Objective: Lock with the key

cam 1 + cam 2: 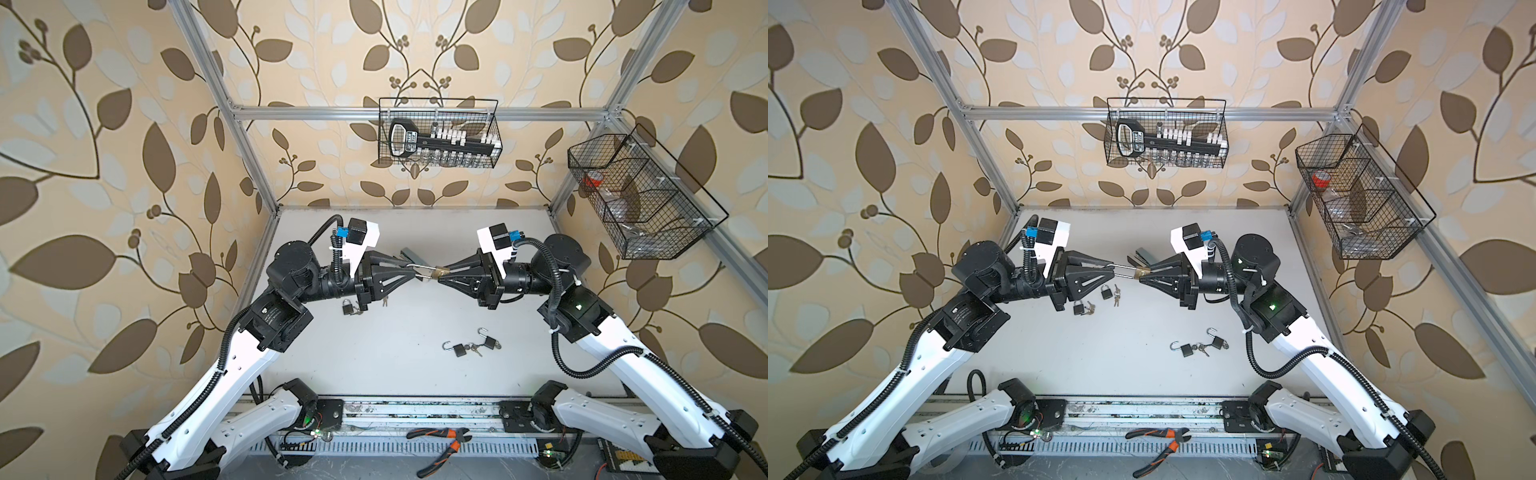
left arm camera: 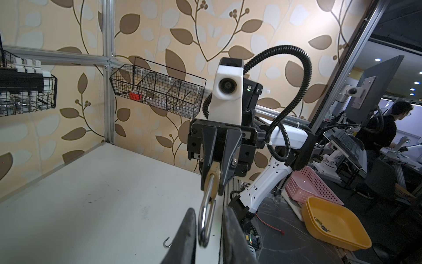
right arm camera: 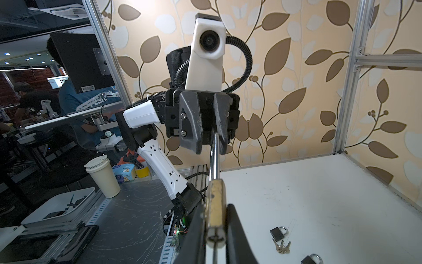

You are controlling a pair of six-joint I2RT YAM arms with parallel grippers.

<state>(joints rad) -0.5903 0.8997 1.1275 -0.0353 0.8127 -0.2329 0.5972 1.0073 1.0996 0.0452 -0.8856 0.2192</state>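
One padlock, brass body, silver shackle, aloft over mid-table. Long axis level, shackle end toward left gripper, body toward right gripper. Right clamped on body; left narrowed around shackle, contact not determinable.

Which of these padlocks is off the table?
The brass padlock, gripped in mid-air by the right gripper; the black padlocks all lie on the table.
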